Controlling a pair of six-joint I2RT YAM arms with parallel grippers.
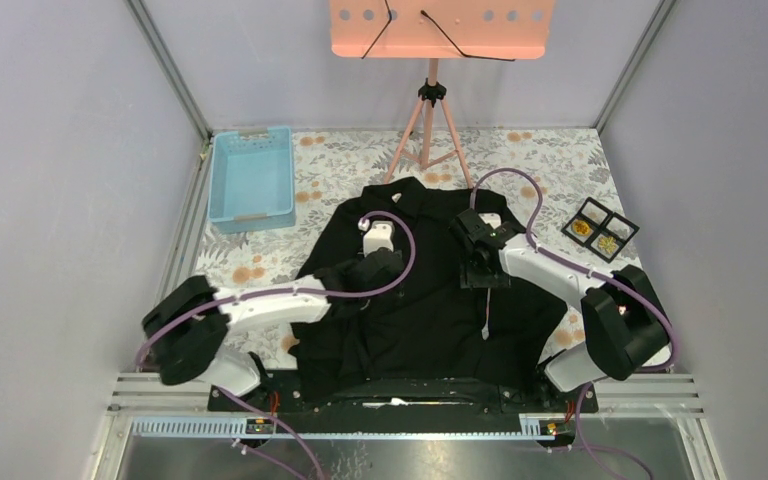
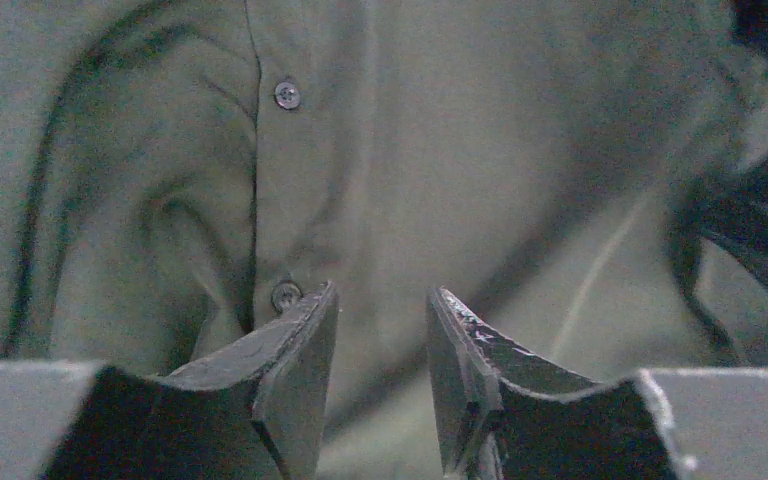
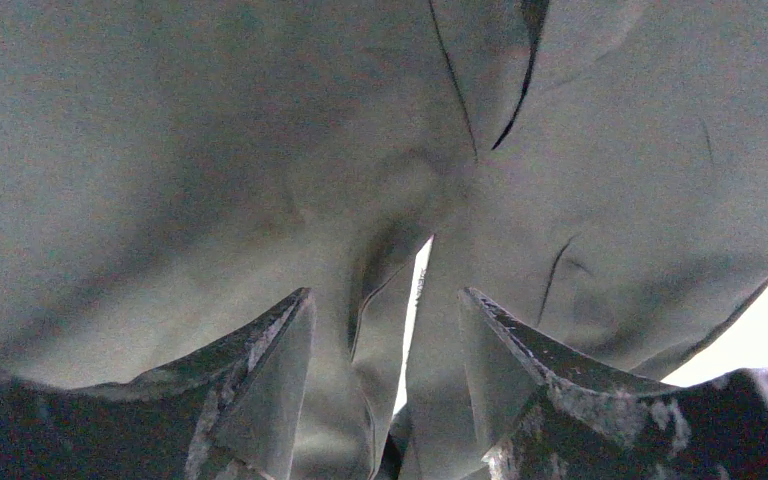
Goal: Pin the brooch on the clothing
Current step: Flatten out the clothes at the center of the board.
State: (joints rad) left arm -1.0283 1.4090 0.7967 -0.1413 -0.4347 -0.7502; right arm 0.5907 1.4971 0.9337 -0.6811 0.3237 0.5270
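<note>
Left end effector (image 2: 382, 295) released, right end effector (image 3: 385, 295) released, shirt (image 1: 430, 320), floral tablecloth (image 1: 550, 160), blue tray (image 1: 250, 180), grey walls (image 1: 60, 150)

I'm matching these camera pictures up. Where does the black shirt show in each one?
Top view: shirt spread out in the centre of the picture.
Left wrist: fills the frame; two buttons left of centre.
Right wrist: fills the frame, creased.
Shared landmark: the shirt's own fabric; nothing else shows in all three.

Black clothing (image 1: 430, 320) — floral tablecloth (image 1: 550, 165), apparently orange-grey
</note>
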